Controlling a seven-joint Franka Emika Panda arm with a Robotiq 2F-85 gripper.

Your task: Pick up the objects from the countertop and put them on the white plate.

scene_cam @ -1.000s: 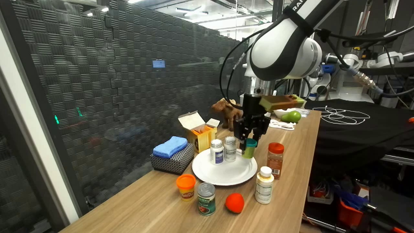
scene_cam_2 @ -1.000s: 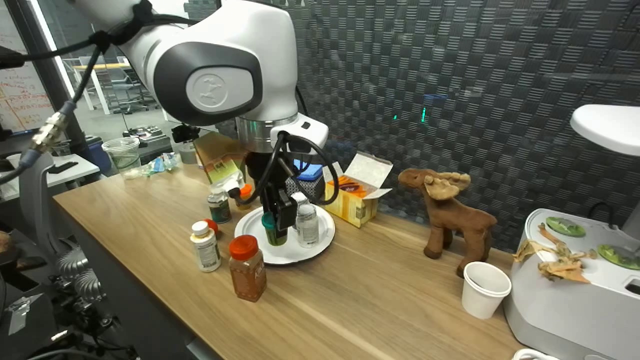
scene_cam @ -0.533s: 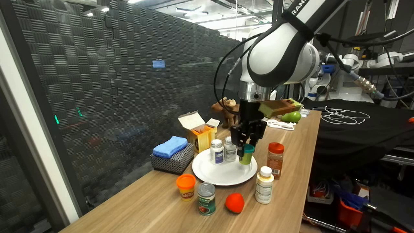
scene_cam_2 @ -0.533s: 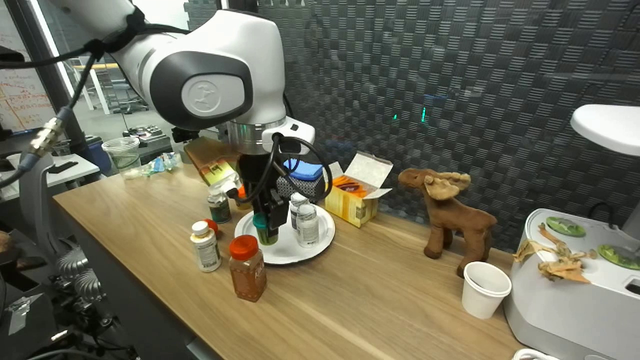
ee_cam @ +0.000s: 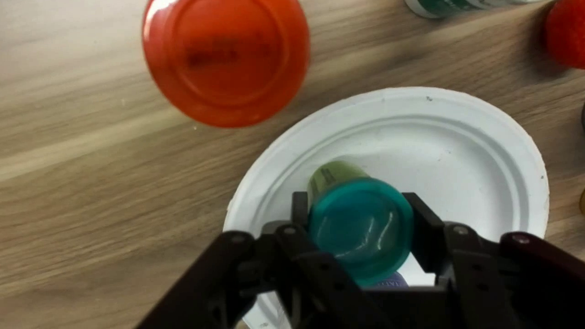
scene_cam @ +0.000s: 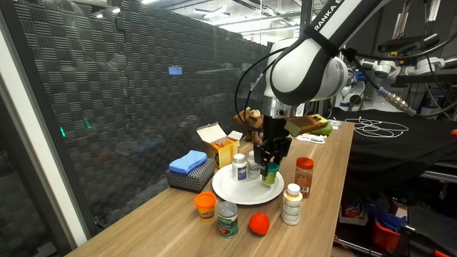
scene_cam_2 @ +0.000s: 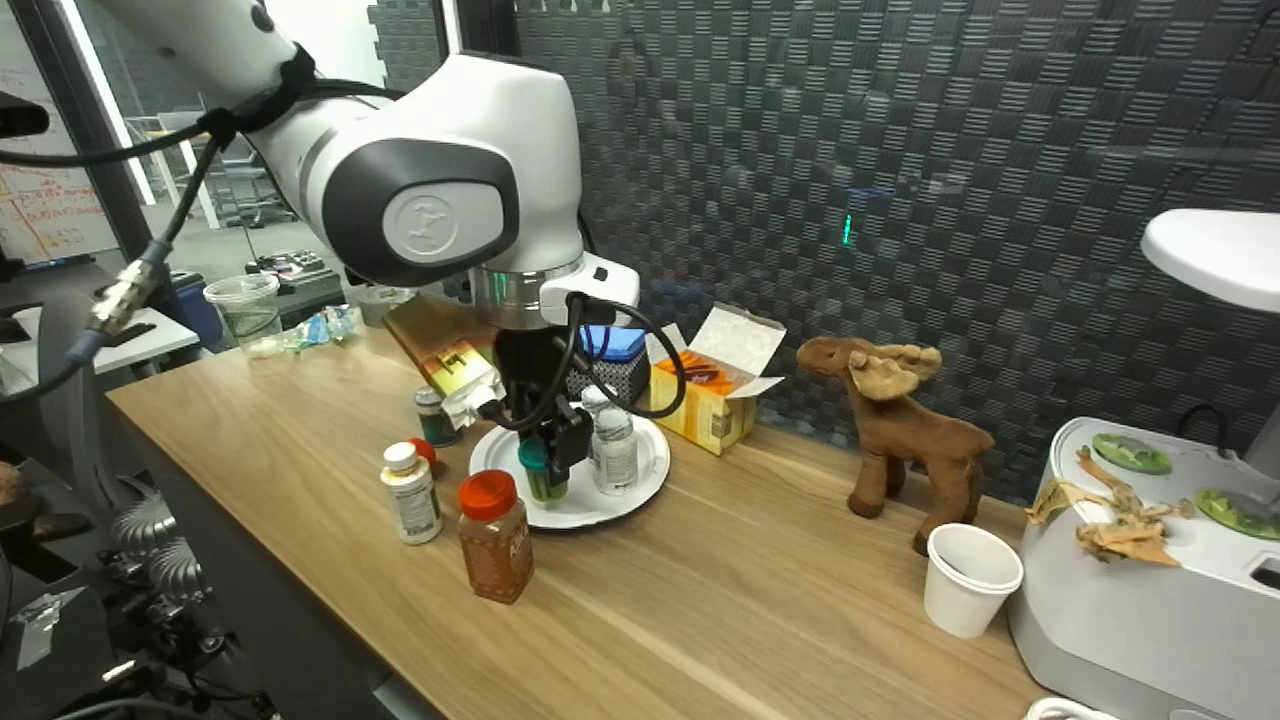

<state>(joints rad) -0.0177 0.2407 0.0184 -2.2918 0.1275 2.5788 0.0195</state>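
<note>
My gripper (scene_cam: 270,168) is shut on a green jar with a teal lid (scene_cam: 270,178), one finger on each side in the wrist view (ee_cam: 358,219). The jar is slightly tilted over the white plate (scene_cam: 242,194); I cannot tell whether its base touches. A white bottle with a purple label (scene_cam: 239,172) and another white bottle (scene_cam_2: 615,462) stand on the plate. On the countertop (scene_cam: 171,232) stand an orange-lidded jar (scene_cam: 205,207), a green can (scene_cam: 227,221), an orange-red ball (scene_cam: 259,224), a white-capped bottle (scene_cam: 292,207) and a red-lidded jar (scene_cam: 303,180).
A blue block (scene_cam: 188,162) on a dark patterned box (scene_cam: 194,176) and a yellow open box (scene_cam: 224,151) stand behind the plate. A brown toy moose (scene_cam_2: 895,430) and white cups (scene_cam_2: 968,580) are farther along. The red lid (ee_cam: 226,59) is close to the gripper.
My gripper has moved down with the green jar still held, bringing it lower over the plate. The other objects have not moved.
</note>
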